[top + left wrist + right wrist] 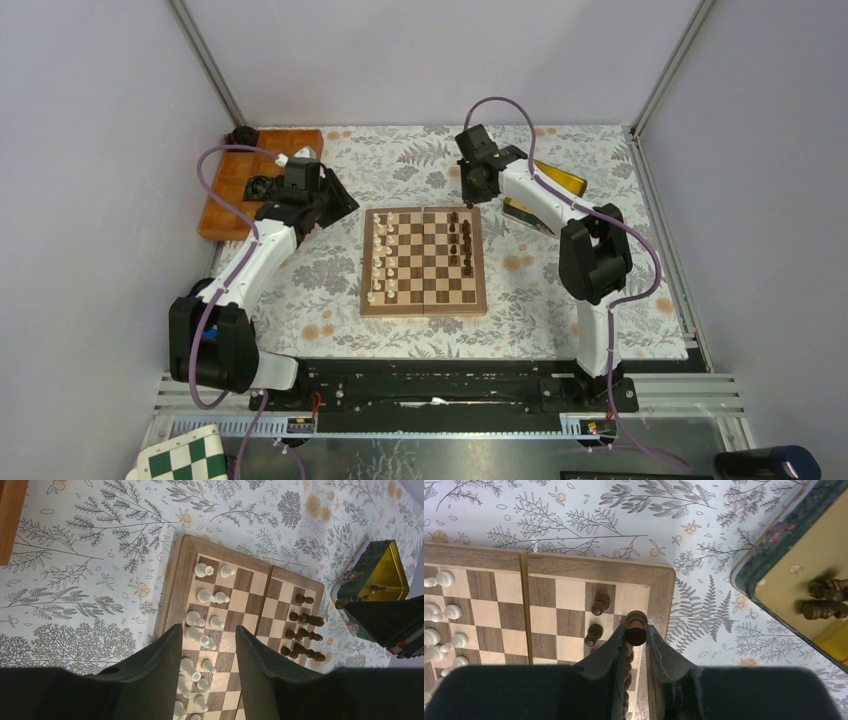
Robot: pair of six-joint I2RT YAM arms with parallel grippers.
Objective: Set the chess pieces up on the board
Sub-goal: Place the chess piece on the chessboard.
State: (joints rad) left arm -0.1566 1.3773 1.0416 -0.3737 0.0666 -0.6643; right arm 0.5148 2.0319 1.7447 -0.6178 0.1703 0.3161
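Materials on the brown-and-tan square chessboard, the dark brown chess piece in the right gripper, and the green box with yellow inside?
Brown-and-tan square chessboard: wood, grain streaks show, satin finish. Dark brown chess piece in the right gripper: likely stained turned wood, faint sheen; plastic not ruled out. Green box: probably painted tin, thin wall, glossy gold-yellow inside.

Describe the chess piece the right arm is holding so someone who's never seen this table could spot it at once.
Find the chessboard in the middle of the flowered cloth and go to its far right corner, nearest the green tin. There the right gripper pinches a dark brown piece. Unlike the dark pieces beside it, standing free on squares, it sits between two black fingers.
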